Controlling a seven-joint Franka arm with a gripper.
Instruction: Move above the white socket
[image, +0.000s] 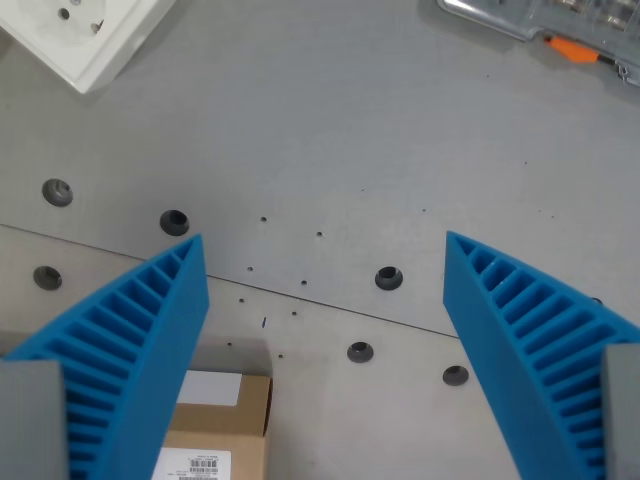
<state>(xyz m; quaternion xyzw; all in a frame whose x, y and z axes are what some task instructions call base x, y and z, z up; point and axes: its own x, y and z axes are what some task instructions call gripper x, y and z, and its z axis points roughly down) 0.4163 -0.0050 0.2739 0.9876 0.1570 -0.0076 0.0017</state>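
While the fingers (325, 300) hang wide open, holding nothing:
white socket (80, 35) sits way off at the surface's (330, 130) far-left corner.

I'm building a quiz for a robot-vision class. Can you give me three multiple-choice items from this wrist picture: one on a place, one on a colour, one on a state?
1. Where in the wrist view is the white square plastic socket?
A. top left corner
B. bottom right corner
C. centre

2. What colour are the ribbed fingers of the gripper?
A. red
B. blue
C. black

3. How do the jaws stand?
A. shut on the socket
B. shut on nothing
C. open, holding nothing

Answers: 1 A, the socket is cut off by the top left edge. 2 B, both fingers are bright blue. 3 C, bare grey tabletop shows between them.
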